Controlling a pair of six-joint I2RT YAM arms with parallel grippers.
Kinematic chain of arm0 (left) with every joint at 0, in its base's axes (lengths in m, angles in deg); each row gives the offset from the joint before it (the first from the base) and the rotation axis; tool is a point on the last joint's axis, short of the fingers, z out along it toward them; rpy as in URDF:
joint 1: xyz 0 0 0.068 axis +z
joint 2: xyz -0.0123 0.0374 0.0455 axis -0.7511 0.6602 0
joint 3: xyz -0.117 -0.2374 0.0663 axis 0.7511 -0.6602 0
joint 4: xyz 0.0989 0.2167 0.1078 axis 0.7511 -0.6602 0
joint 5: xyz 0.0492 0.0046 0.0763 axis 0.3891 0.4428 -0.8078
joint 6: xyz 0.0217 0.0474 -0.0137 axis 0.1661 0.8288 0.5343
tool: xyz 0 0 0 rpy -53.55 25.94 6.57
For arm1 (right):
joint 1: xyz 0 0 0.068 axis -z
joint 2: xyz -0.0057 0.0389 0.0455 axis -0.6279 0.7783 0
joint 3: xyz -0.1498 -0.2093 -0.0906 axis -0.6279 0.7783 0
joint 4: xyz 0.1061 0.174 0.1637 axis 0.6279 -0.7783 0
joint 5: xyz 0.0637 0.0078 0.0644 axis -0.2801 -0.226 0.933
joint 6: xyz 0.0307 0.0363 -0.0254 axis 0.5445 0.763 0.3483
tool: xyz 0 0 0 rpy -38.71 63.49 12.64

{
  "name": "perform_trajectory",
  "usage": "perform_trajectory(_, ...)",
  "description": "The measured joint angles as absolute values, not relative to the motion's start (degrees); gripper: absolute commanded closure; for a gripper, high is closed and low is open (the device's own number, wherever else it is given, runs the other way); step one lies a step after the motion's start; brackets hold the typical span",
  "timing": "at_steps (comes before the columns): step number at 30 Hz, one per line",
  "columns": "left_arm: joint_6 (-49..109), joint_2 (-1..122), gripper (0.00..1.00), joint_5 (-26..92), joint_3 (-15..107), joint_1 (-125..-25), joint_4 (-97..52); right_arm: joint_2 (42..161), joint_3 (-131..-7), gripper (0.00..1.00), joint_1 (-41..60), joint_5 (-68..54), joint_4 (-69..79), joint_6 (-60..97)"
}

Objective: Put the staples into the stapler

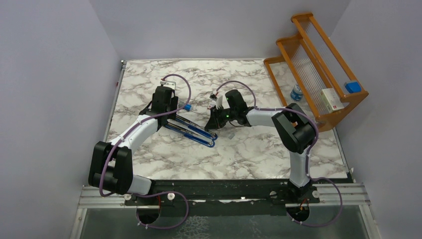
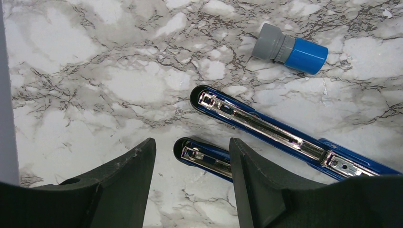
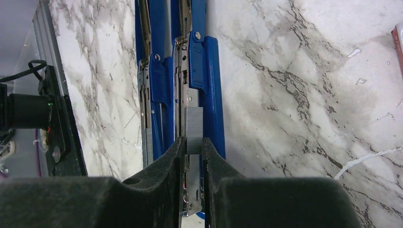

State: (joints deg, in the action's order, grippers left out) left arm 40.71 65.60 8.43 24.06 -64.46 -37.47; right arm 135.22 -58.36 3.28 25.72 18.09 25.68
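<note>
Blue-capped cylinder (image 2: 290,49) lies near stapler (image 2: 266,130) where right gripper (image 3: 194,148) pinches staples (image 3: 194,126).

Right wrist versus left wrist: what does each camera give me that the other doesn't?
Only the right wrist view shows the staple strip, pinched in the right gripper over the metal magazine of one blue stapler. Only the left wrist view shows the blue-capped cylinder lying on its side, the two staplers' front tips, and the open left gripper. Both show the two staplers opened out flat on the marble table.
</note>
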Motion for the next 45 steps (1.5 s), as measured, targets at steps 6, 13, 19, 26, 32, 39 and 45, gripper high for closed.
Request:
perform_trajectory(6,40.7,65.6,0.39,8.4,24.1,-64.5,-37.5,134.4,-58.3,0.82,3.3,25.2,18.1,25.3)
perform_trajectory(13,40.7,65.6,0.39,8.4,24.1,-64.5,-37.5,131.9,-58.3,0.83,3.3,23.7,18.1,23.8)
perform_trajectory(19,40.7,65.6,0.39,8.4,24.1,-64.5,-37.5,129.5,-57.9,0.84,2.0,17.4,17.4,20.3)
perform_trajectory(26,40.7,65.6,0.39,8.4,24.1,-64.5,-37.5,125.5,-56.7,0.84,-4.9,6.6,16.3,13.3)
perform_trajectory(32,40.7,65.6,0.39,8.4,24.1,-64.5,-37.5,124.6,-55.7,0.84,-9.3,-0.6,16.2,8.4)
perform_trajectory(39,40.7,65.6,0.39,8.4,24.1,-64.5,-37.5,124.6,-55.3,0.84,-9.4,-3.9,16.0,6.1)
perform_trajectory(45,40.7,65.6,0.39,8.4,24.1,-64.5,-37.5,124.6,-55.3,0.84,-9.5,-4.0,15.7,5.6)
